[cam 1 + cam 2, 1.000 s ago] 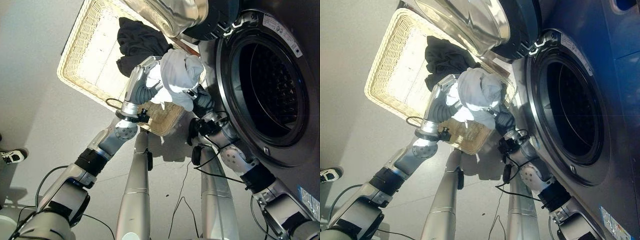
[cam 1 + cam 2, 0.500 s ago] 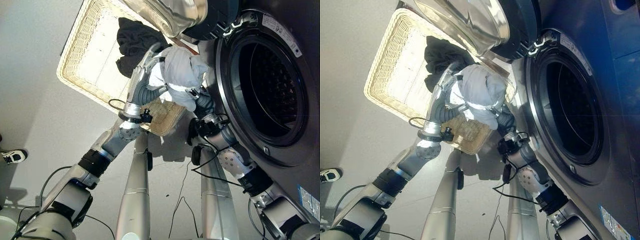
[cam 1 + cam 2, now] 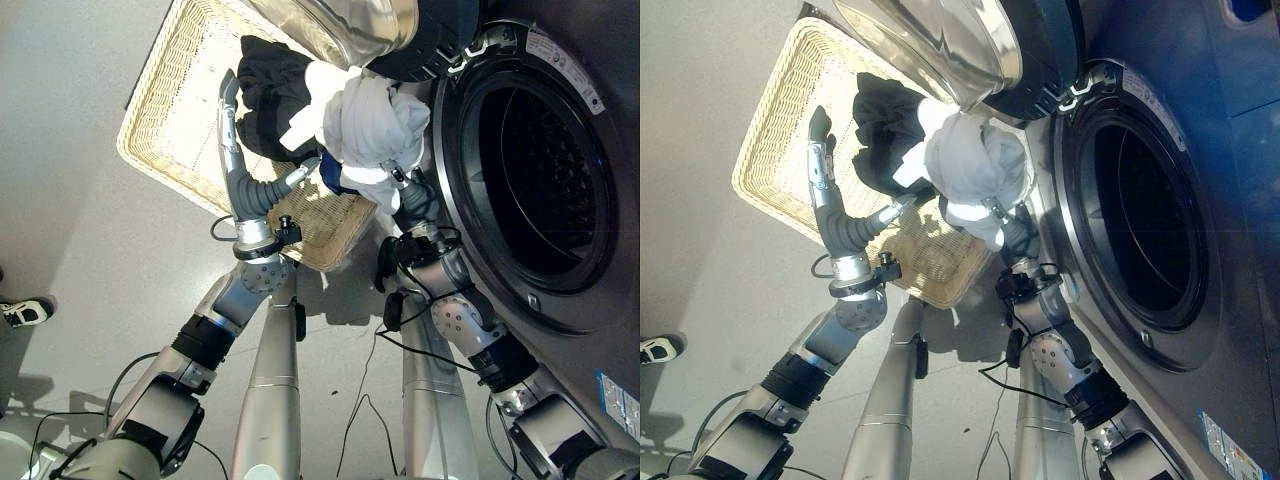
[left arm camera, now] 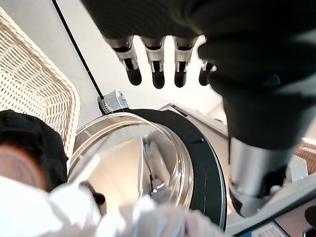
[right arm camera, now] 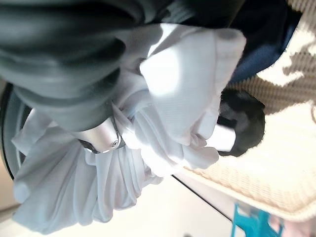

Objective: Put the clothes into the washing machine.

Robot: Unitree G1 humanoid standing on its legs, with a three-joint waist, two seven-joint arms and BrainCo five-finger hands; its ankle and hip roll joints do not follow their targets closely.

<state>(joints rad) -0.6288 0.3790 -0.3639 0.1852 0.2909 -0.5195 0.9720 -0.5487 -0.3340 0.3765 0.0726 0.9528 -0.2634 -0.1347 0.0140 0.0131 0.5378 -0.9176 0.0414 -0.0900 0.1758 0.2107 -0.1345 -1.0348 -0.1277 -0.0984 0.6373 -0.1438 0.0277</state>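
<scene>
Gripping white garment point(image 3: 368, 122) in right hand point(image 5: 148, 133) | left hand point(image 3: 821, 165) released, fingers straight, over basket point(image 3: 160, 120)

Grey floor point(image 3: 70, 200); wicker basket point(image 3: 165, 130) on it

Head stereo pair looks down; wrist cameras close-up.

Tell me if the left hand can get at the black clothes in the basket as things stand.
Probably yes. The left hand is open, holds nothing and hangs over the wicker basket beside the black clothes. The white garment, bunched in the right hand, overlaps only their washer-side edge.
</scene>
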